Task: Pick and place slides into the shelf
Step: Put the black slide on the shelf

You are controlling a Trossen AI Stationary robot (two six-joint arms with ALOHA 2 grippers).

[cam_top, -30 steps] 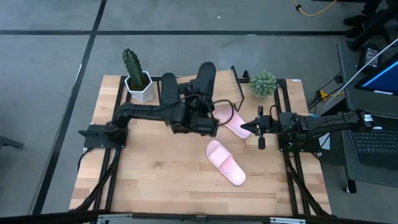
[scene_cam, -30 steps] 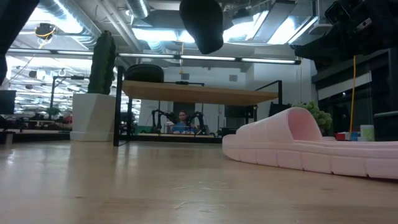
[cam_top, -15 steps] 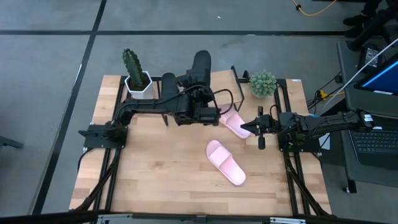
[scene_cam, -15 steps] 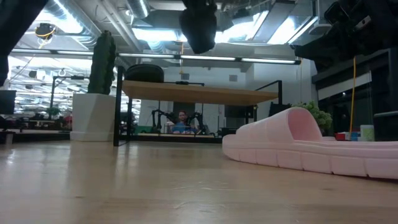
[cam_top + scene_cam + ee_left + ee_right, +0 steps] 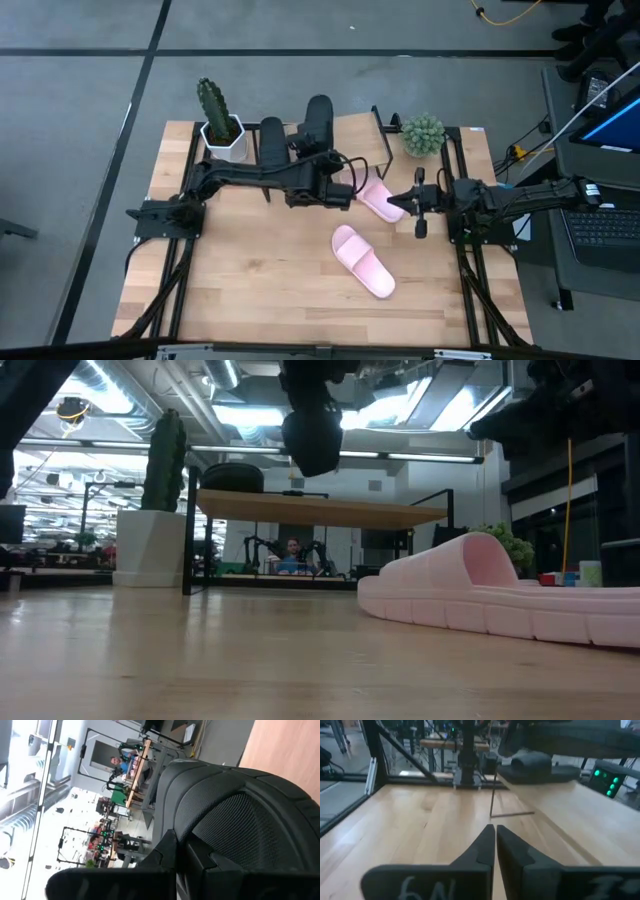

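Overhead, left arm's fingers (image 5: 318, 150) clamp a black slide (image 5: 318, 118) above the shelf (image 5: 350, 130).

Shelf (image 5: 350, 135) top free beside black slide (image 5: 271, 137).

- table (image 5: 260, 270): light wood planks, smooth, slight sheen in low view
- shelf (image 5: 320, 512): pale wood plank top, thin black metal wire legs
- black slide (image 5: 240, 820) in left gripper (image 5: 322, 180): matt, fine dotted texture on strap, rubbery look
- pink slides (image 5: 362, 260), in front of the shelf: smooth matt foam-like, ribbed sole edge
- cactus pot (image 5: 225, 140), left of the shelf: white, faceted, matt
- right gripper (image 5: 495, 847) fingers: matt black plastic
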